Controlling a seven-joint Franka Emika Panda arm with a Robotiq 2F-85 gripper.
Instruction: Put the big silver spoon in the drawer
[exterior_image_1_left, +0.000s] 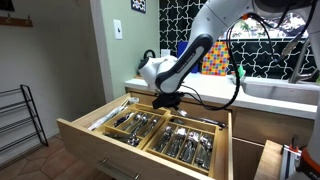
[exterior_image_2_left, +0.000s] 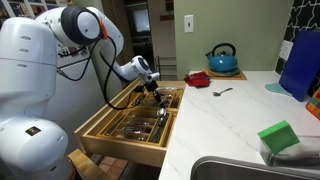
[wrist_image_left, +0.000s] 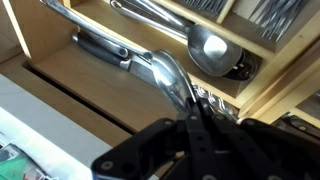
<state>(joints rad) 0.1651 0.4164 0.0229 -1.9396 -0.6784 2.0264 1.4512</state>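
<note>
The light-wood drawer (exterior_image_1_left: 84, 140) stands pulled open below the counter, and it also shows in an exterior view (exterior_image_2_left: 120, 148). Its wooden compartments hold several pieces of cutlery. My gripper (exterior_image_1_left: 168, 101) hangs low over the drawer's back compartments, as in an exterior view (exterior_image_2_left: 155, 92). In the wrist view my gripper (wrist_image_left: 190, 108) is shut on the bowl of the big silver spoon (wrist_image_left: 208, 48). The spoon's handle points away, over a tray divider. I cannot tell whether the spoon touches the tray.
On the white counter (exterior_image_2_left: 230, 115) are a small spoon (exterior_image_2_left: 222, 91), a red object (exterior_image_2_left: 198, 78), a blue kettle (exterior_image_2_left: 222, 58) and a green sponge (exterior_image_2_left: 280, 136) beside a sink (exterior_image_2_left: 235, 170). A wire rack (exterior_image_1_left: 15, 115) stands on the floor.
</note>
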